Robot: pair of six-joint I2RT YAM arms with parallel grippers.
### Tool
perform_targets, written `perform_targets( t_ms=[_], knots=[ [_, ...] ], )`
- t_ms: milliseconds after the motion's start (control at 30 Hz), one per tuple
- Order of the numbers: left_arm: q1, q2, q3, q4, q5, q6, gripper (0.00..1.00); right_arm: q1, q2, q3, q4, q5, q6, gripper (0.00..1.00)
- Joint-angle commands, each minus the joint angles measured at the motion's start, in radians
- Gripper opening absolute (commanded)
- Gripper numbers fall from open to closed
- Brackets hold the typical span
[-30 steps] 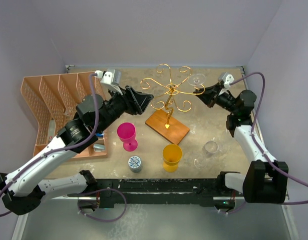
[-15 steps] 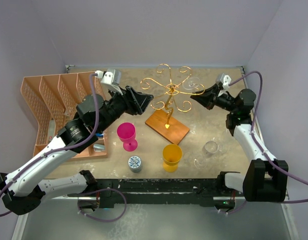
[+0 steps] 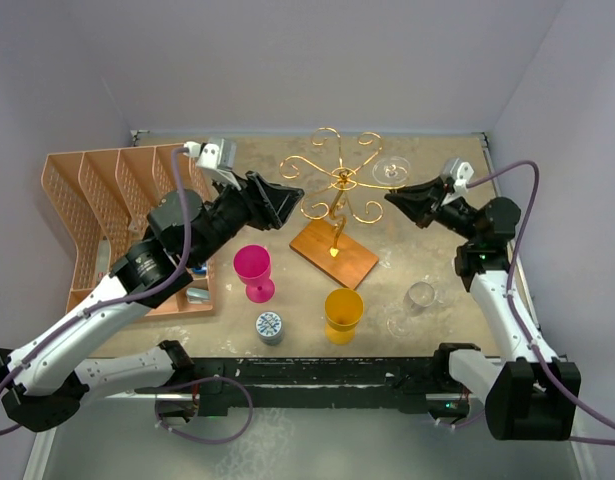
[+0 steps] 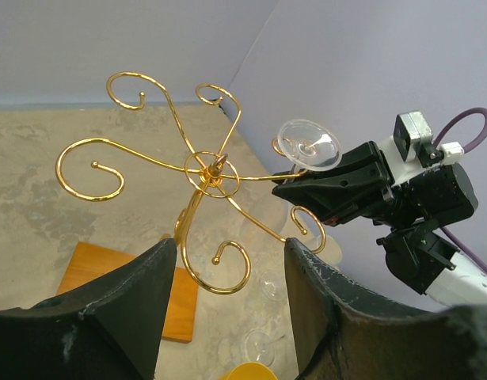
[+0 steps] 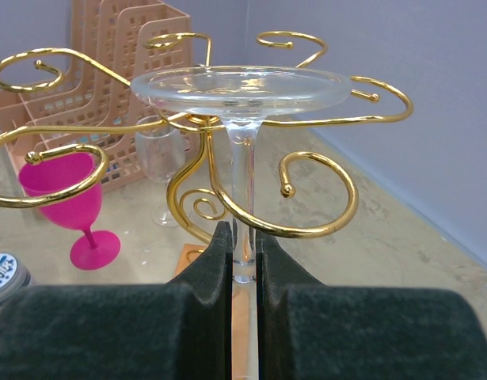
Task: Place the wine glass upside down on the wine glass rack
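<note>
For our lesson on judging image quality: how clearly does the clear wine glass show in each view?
Top view: the wine glass is faint against the pale table. Left wrist view: its foot is sharp with bright glints, the left fingers look soft. Right wrist view: foot glints, stem crisp between the right fingers.

Our left gripper (image 3: 285, 204) wide-jawed at upper centre; our right gripper (image 3: 397, 198) tight-jawed at upper right, arms outstretched.

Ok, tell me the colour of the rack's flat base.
The base is orange-brown wood, best seen from the top external view.
</note>
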Motion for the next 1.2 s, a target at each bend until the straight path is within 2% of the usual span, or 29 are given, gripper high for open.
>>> perform_targets(
  t_ms=[0,133,400,800,967,1167],
  knots=[
    [-0.003,-0.026,0.003,0.030,-0.016,-0.012,0.54,0.004,-0.072,-0.032,0.087,0.121,0.046,0.00],
    [-0.003,-0.028,0.003,0.030,-0.017,-0.016,0.54,0.004,-0.111,-0.072,0.146,0.181,0.073,0.00],
    [-0.003,-0.045,-0.006,0.028,-0.022,-0.023,0.54,0.003,-0.092,-0.068,0.090,0.337,0.059,0.00],
    [-0.003,-0.062,-0.013,0.019,-0.033,-0.019,0.54,0.005,-0.004,-0.057,0.116,0.273,0.065,0.07],
    [-0.003,-0.064,-0.012,0.019,-0.037,-0.012,0.54,0.006,0.005,-0.062,0.082,0.266,0.066,0.16],
    [-0.003,-0.089,-0.011,0.017,-0.072,0.018,0.54,0.009,-0.020,-0.075,0.025,0.269,0.073,0.38]
  ],
)
